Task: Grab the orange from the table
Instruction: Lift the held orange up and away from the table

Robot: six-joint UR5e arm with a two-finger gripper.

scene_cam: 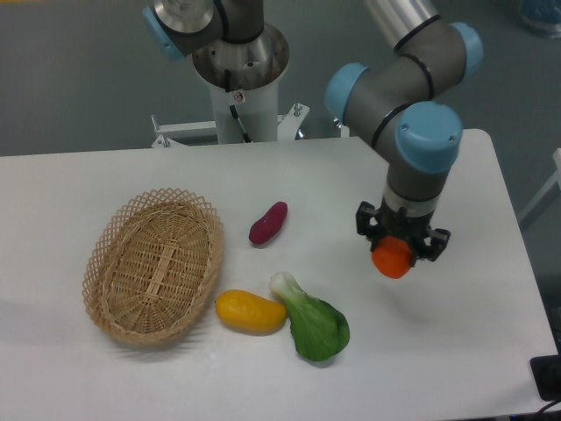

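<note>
The orange (393, 259) is small, round and bright orange. It sits between the black fingers of my gripper (400, 249) at the right side of the white table (263, 175). The gripper points straight down and is shut on the orange. The fruit's top is hidden by the gripper body. I see a faint shadow below it, so it seems held well above the tabletop.
A woven oval basket (105, 263) stands at the left. A purple sweet potato (268, 223) lies mid-table. A yellow mango-like fruit (251, 311) and a green bok choy (311, 320) lie near the front, left of the gripper. The arm's base (241, 79) stands at the back.
</note>
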